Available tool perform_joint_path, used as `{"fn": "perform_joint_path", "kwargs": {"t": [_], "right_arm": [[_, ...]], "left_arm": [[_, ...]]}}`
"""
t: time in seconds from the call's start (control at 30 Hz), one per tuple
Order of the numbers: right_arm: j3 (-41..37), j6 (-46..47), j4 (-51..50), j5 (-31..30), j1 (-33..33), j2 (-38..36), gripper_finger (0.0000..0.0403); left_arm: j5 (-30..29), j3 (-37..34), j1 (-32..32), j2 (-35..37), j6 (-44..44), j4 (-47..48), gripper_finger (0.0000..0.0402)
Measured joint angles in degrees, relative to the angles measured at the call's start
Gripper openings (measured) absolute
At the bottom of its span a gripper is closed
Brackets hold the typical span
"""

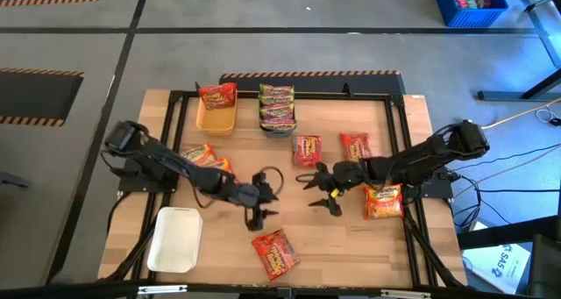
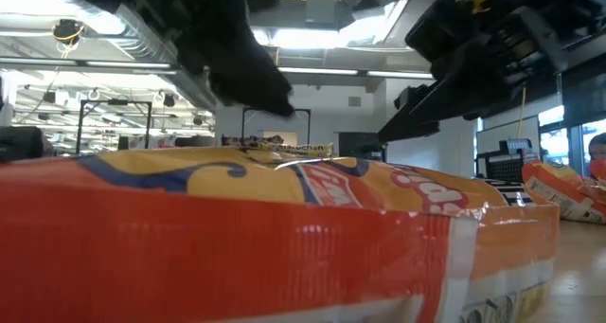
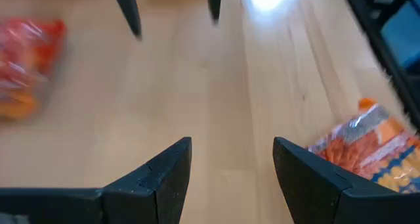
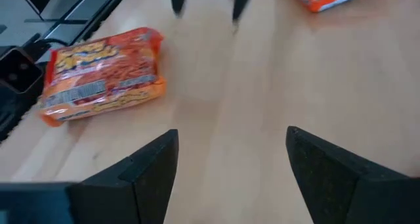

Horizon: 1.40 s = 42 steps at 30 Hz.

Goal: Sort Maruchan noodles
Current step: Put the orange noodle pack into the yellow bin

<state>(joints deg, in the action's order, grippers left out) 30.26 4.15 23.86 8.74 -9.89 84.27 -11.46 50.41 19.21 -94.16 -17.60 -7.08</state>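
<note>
Maruchan noodle packets lie scattered on the wooden table. One red packet (image 1: 275,252) lies near the front edge, two red ones (image 1: 307,150) (image 1: 355,146) sit past the middle, an orange one (image 1: 383,201) lies at the right, and orange ones (image 1: 203,154) at the left. A red packet (image 1: 217,95) rests in the yellow tray (image 1: 215,122). Green-edged packets (image 1: 277,106) are stacked beside it. My left gripper (image 1: 270,202) (image 3: 233,145) and right gripper (image 1: 317,192) (image 4: 233,132) face each other over bare wood at mid-table, both open and holding nothing.
A white tray (image 1: 175,238) stands at the front left. A black frame (image 1: 175,97) runs around the table's working area. In the low view an orange packet (image 2: 284,228) fills the foreground. A blue crate (image 1: 469,3) sits on the floor beyond the table.
</note>
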Motion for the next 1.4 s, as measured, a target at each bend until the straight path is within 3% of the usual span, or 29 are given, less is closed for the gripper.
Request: {"fn": "perform_joint_path", "kwargs": {"t": [0.37,0.6,0.97,1.23,1.4], "right_arm": [[0.0,7.1,3.7,-8.2,-13.2,3.3,0.0264],[0.5,11.2,12.1,-10.3,-20.3,10.4,0.0264],[9.3,9.9,11.8,-12.5,-26.5,21.7,0.0264],[13.9,7.2,8.0,-13.3,-26.5,22.9,0.0264],[16.0,7.3,7.6,-13.7,-26.5,22.9,0.0264]], "left_arm": [[2.1,12.0,5.4,-17.9,-6.8,0.4,0.0208],[1.9,15.3,6.9,-23.1,-13.4,-0.4,0.0208],[-4.5,15.2,12.7,-24.1,-13.3,-5.4,0.0207],[-7.1,15.1,15.9,-18.8,-10.4,-4.4,0.0207],[-5.5,15.3,20.4,-17.3,-15.3,-2.5,0.0207]]}}
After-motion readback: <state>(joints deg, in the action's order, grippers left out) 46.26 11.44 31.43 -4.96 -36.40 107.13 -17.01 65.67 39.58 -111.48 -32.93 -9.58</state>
